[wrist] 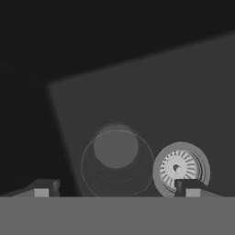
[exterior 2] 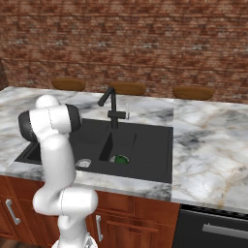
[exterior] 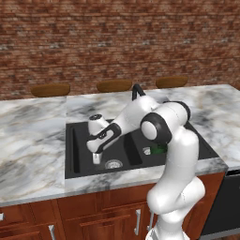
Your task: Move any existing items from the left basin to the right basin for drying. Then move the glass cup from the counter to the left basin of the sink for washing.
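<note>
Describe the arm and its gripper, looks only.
The arm is glossy white, built of thick rounded tube links, with black rings and caps at the joints. The hand is white with a black bracket on it. The gripper ends in two small fingers; in the hand view the fingertips are dark grey with pale pads. No cables or markings can be made out.

Sink: we see matt black walls and floor, smooth, like a composite.
Drain: ribbed, shiny, metallic-looking ring on the basin floor.
Glass cup: clear, thin-walled and smooth; we see the dark floor through it.
Counter: polished marble look, white with grey veins.
Faucet: matt black, smooth.
Wall: rough red-brown brick.
Cabinets: glossy reddish wood with pale metal handles.
3 stools: brown wooden tops.
Green item: plain green, finish unclear.
</note>
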Controlling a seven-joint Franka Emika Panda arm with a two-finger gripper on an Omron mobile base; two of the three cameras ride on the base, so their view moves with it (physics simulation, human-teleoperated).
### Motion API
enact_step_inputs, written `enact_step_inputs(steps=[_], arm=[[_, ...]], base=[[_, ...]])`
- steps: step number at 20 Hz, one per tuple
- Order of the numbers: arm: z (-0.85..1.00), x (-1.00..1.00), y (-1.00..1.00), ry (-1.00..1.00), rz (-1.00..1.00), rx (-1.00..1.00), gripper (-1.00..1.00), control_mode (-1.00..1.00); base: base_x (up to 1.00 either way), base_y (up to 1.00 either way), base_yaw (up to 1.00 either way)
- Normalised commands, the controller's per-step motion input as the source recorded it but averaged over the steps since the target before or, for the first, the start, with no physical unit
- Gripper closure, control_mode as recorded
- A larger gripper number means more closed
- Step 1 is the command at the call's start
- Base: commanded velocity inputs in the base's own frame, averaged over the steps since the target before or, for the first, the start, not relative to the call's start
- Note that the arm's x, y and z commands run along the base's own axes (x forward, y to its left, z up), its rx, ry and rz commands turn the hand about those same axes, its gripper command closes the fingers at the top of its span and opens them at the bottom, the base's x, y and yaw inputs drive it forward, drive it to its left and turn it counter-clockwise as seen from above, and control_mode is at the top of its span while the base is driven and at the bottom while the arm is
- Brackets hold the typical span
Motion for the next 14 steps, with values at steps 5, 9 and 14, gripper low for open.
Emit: enact_step_inputs(steps=[5, 9, 14], arm=[[0.43, -0.17, -0.11, -0.1, 0.0, 0.0, -1.0, -1.0], [0.44, -0.25, -0.07, -0.09, 0.0, 0.0, -1.0, -1.0], [0.49, -0.28, -0.05, -0.05, 0.0, 0.0, -1.0, -1.0]], base=[[0.0, 0.0, 0.0], [0.0, 0.0, 0.0], [0.0, 0.0, 0.0]])
